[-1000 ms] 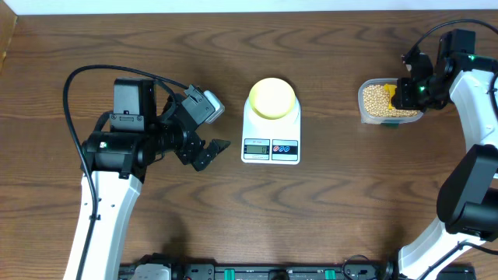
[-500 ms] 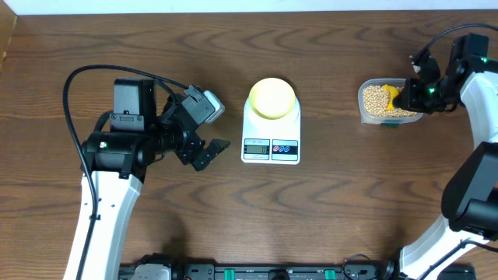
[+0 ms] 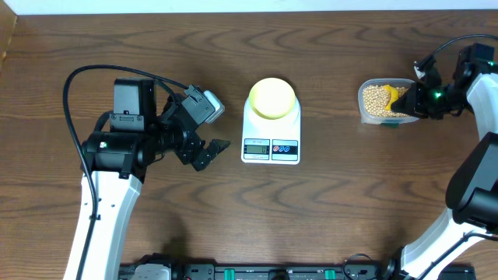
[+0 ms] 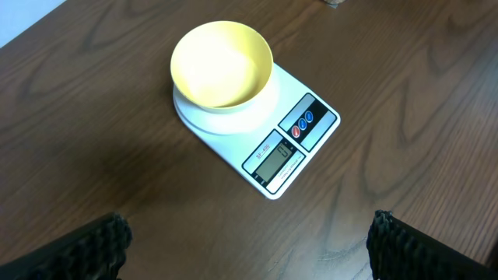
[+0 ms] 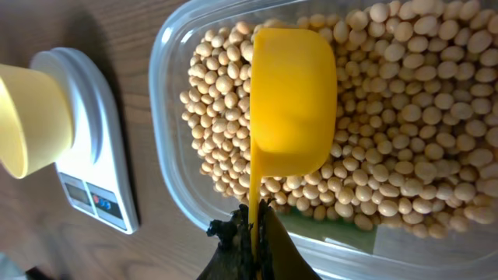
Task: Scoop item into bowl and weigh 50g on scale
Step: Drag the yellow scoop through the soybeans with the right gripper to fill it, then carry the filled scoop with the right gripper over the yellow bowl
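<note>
Item: soybeans point(image 5: 405, 117), loose in clear tub point(image 5: 161, 85), well right of scale point(image 3: 270, 134) bearing empty bowl point(image 4: 222, 64). Light, hard, roll freely; I'd lift them by scoop only. Right claw point(image 5: 253, 225) pinches yellow scoop point(image 5: 292, 93) handle; left claw point(image 3: 214, 154) gapes, holding nothing.

Yellow scoop point(image 5: 292, 93) in clear plastic tub point(image 5: 165, 148), R side of wood table point(image 3: 233, 210).
</note>
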